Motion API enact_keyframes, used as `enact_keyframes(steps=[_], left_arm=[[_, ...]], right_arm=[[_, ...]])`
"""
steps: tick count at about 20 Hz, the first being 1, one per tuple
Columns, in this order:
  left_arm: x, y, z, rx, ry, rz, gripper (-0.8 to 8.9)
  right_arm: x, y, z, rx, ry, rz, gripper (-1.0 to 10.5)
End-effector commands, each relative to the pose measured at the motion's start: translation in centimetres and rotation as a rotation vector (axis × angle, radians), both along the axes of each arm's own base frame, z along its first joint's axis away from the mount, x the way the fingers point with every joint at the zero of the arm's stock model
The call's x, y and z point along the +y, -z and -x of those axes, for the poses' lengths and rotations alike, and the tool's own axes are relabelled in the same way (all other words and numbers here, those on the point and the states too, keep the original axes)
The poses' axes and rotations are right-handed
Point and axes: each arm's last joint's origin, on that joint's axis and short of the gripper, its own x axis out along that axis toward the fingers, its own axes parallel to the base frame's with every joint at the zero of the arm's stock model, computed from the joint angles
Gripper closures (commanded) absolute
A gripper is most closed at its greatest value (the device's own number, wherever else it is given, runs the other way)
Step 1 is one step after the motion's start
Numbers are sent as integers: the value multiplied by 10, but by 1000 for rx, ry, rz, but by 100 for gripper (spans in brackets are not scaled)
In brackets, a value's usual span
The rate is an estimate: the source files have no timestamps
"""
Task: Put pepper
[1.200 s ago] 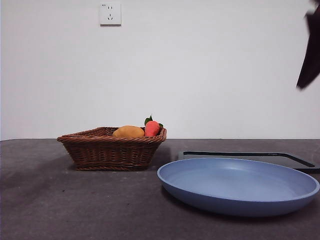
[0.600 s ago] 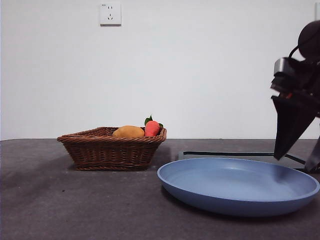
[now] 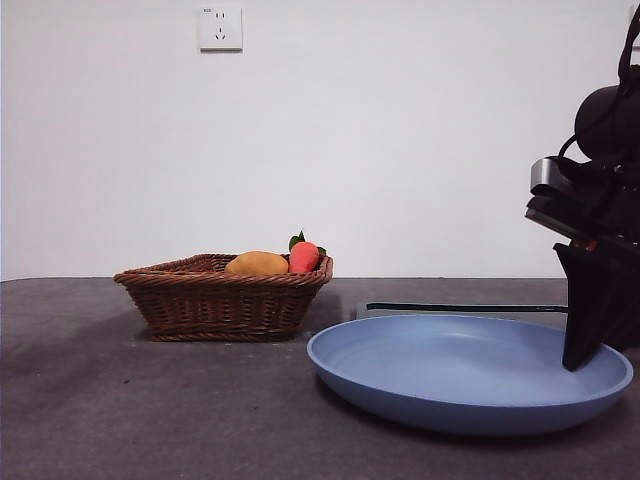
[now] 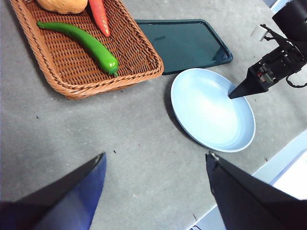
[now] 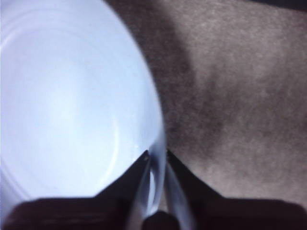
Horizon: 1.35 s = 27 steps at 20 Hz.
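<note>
The pepper (image 4: 81, 42) was found lying in the wicker basket (image 4: 120, 79), beside a carrot (image 4: 100, 18) and a yellow-orange fruit (image 4: 62, 5), its stem end toward the basket's near rim. It was hidden behind the basket wall in the front view. From its glossy skin it was judged light, fairly firm and somewhat slippery; a hold across the thicker middle of the body, rather than the tapering tip, was considered the surest, with moderate pressure so the skin was not bruised.

The right gripper (image 5: 157, 155) was observed low at the edge of the blue plate (image 3: 400, 375), its fingers (image 5: 144, 165) nearly closed with the plate's rim between them; the rim appeared to be pinched, though the blurred wrist view did not settle whether contact was firm. The arm was tilted steeply downward onto the plate's far side from the basket.

The left gripper (image 4: 156, 160) was held high above the desk (image 4: 120, 139), fingers spread wide and holding nothing, well apart from the basket. A dark tray (image 4: 184, 43) lay behind the plate, to the right of the basket.
</note>
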Motion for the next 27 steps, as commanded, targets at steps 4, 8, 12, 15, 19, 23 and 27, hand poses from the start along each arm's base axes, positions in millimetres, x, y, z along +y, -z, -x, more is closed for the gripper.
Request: enact_keyframes(steps=[4, 8, 12, 15, 19, 23, 27], left_arm=[[0, -7, -2, -18, -27, 21, 450], [-1, -18, -9, -57, -79, 50, 451], [-10, -29, -33, -16, -92, 31, 451], [-24, -36, -60, 8, -115, -16, 451], [-54, -43, -108, 67, -121, -63, 451], [-92, -32, -160, 129, -136, -169, 451], [-124, -6, -207, 202, -154, -246, 451]], right_arm=[[0, -12, 1, -15, 28, -11, 941], [-4, -50, 17, -115, 64, -36, 941], [-12, -91, 42, -256, 104, -69, 941], [-20, -114, 62, -345, 137, -86, 941], [-28, -138, 87, -463, 189, -120, 941], [-31, -157, 108, -557, 221, -156, 941], [-35, -174, 130, -664, 275, -141, 941]])
